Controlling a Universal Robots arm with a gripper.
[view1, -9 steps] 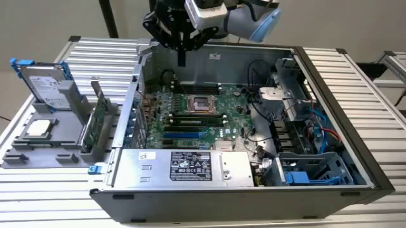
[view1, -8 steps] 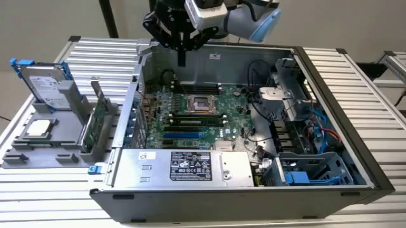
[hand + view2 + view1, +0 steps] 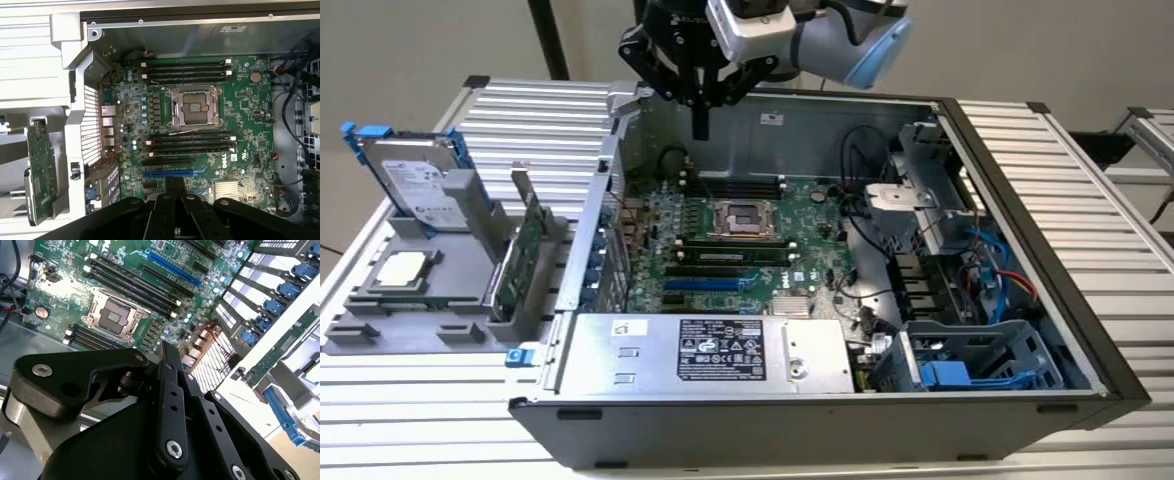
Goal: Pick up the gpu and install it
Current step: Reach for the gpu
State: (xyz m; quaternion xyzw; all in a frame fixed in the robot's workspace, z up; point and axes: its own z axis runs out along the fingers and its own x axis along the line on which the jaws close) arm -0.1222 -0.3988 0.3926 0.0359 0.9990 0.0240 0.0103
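- Gripper (image 3: 175, 182) jaws pinched together, empty, hovering over case (image 3: 720, 430) interior.
- gpu (image 3: 527, 255) upright on edge, just outside case wall.
- Risk: fingers clip that wall, tipping gpu.

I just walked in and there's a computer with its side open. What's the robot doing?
The robot's gripper hangs above the open computer case, over the back of the green main board. It is closed and holds nothing. The card it has to put in stands upright in a grey holder outside the case, on the exterior view's left. Nothing is touching it, so it has not been picked up or put in yet.
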